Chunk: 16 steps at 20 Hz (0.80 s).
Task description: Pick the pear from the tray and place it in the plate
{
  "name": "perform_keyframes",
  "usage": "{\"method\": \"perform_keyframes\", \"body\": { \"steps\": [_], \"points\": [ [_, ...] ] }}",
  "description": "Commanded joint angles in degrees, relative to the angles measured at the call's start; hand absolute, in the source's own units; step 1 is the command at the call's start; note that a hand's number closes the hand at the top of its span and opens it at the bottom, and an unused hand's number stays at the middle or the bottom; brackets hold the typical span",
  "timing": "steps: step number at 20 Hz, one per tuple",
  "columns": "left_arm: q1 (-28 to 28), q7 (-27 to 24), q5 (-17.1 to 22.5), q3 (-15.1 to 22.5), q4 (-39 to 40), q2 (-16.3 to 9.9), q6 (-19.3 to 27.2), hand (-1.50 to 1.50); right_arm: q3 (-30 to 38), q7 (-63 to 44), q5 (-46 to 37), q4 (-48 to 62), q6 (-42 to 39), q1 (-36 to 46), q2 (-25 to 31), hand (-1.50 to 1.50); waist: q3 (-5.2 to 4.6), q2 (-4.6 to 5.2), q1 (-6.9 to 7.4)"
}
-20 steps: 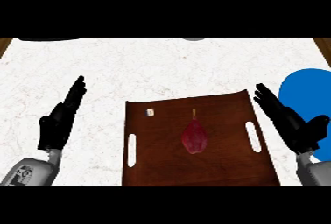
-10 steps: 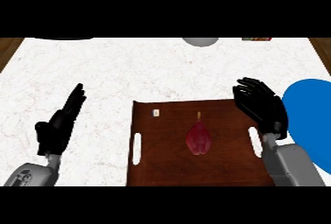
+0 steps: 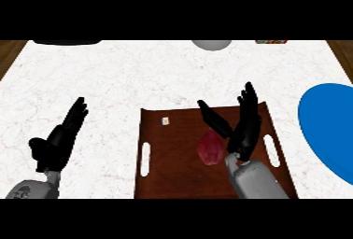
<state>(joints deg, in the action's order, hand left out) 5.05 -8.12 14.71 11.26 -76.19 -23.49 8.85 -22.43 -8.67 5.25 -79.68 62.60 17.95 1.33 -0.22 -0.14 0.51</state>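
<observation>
Dark red pear (image 3: 209,148) lengthwise on brown tray (image 3: 172,177), right hand (image 3: 239,125) spread open beside it; left hand (image 3: 59,140) open

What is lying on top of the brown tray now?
On the tray lie a red pear and a small pale tag. The open right hand hangs over the tray beside the pear, hiding the part beneath it.

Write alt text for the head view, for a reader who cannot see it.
The robot's open right hand hovers over a brown tray, just right of the red pear lying in it. A blue plate sits at the right edge of the white counter; the open left hand rests left of the tray.
</observation>
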Motion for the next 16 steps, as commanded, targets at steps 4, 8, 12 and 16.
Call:
{"method": "perform_keyframes", "body": {
  "steps": [4, 8, 12, 16],
  "points": [
    [-0.88, -0.11, 1.89, -3.46, -0.19, -1.93, -2.57, 0.00, -9.85, -18.41, -13.32, -2.75, 11.84, -2.76, 4.70, -1.50, -0.02, -0.51, -1.38],
    [-4.25, -2.99, 1.45, -2.65, 0.33, -0.59, -2.72, 0.00, -13.12, -28.53, -15.33, -2.77, 2.63, -6.81, 10.21, -1.50, -0.15, -0.76, -1.52],
    [-1.12, -1.09, 0.70, -2.75, 1.55, -0.31, -1.75, 0.00, -15.74, -42.06, -15.50, -5.68, -8.40, -1.73, 15.10, -1.50, -0.24, -0.64, -1.70],
    [-3.29, -0.84, -0.96, -0.78, -1.95, 0.79, -0.63, 0.00, -16.47, -56.38, -16.62, -11.87, -14.84, 1.42, 19.61, -1.50, -0.02, -0.59, -1.04]
  ]
}}
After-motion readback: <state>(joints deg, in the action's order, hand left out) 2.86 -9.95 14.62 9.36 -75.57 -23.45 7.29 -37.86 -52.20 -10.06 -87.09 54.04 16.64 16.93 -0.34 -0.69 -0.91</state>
